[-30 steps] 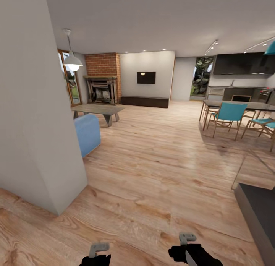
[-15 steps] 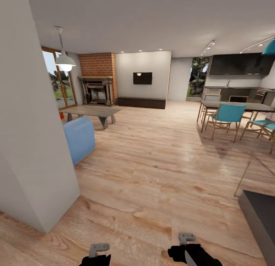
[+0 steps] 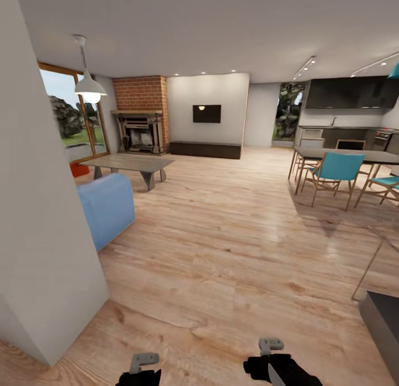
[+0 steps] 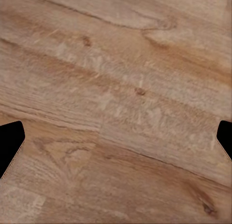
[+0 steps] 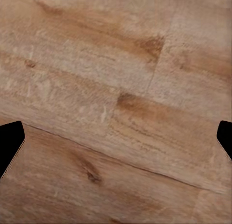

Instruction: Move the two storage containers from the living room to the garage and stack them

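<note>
Sensibly, with each hand (image 4: 116, 137) spread and empty, steering round the sofa (image 3: 106, 207) toward the orange-red container (image 3: 79, 169) at mid-left seems best.

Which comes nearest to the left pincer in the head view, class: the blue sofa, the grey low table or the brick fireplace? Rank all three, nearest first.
Measured from the left pincer at the bottom edge:
1. Blue sofa, ahead on the left, beside the white wall corner.
2. Grey low table, just beyond the sofa.
3. Brick fireplace, against the far wall, left of the TV.
</note>
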Controlling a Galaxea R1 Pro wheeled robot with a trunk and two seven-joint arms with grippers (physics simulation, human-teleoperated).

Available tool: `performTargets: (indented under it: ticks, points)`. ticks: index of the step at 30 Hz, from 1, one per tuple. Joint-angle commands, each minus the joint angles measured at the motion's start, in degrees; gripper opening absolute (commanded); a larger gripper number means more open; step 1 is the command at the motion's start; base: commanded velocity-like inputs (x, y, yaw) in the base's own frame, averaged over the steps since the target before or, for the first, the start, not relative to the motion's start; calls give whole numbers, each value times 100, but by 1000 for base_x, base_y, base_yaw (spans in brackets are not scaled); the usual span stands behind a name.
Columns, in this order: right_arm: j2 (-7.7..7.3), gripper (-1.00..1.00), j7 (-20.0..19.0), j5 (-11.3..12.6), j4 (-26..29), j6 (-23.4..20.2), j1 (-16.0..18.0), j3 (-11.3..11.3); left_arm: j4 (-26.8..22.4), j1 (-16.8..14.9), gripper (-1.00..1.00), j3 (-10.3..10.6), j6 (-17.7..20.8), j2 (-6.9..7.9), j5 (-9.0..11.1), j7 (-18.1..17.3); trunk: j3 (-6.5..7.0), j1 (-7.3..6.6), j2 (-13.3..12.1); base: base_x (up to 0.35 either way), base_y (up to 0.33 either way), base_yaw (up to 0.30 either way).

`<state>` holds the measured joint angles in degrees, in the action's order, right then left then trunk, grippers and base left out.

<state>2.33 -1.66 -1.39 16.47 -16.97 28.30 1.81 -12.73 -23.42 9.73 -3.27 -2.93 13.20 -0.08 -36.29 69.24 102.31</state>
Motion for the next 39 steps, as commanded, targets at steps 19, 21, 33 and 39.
performTargets:
  ticks: [19, 21, 33, 39]
  points:
    - [2, 100, -19, -16, 11, -34, 1, 17, 8, -5, 100, 46, -25, -12, 60, -1, -9, 3, 2, 343, 0, -5]
    - [-3, 100, -19, -13, 11, -34, 1, 19, 8, -5, 100, 46, -25, -14, 60, -1, -16, 3, 2, 343, 0, -123]
    - [1, 100, -54, -18, 14, -34, 1, 13, 8, -5, 100, 46, -25, -15, 60, -1, -45, 3, 2, 343, 0, -83]
    - [-3, 100, -58, -19, 9, -29, 1, 15, 8, -5, 100, 46, -25, -15, 60, -1, -39, 3, 2, 343, 0, -32]
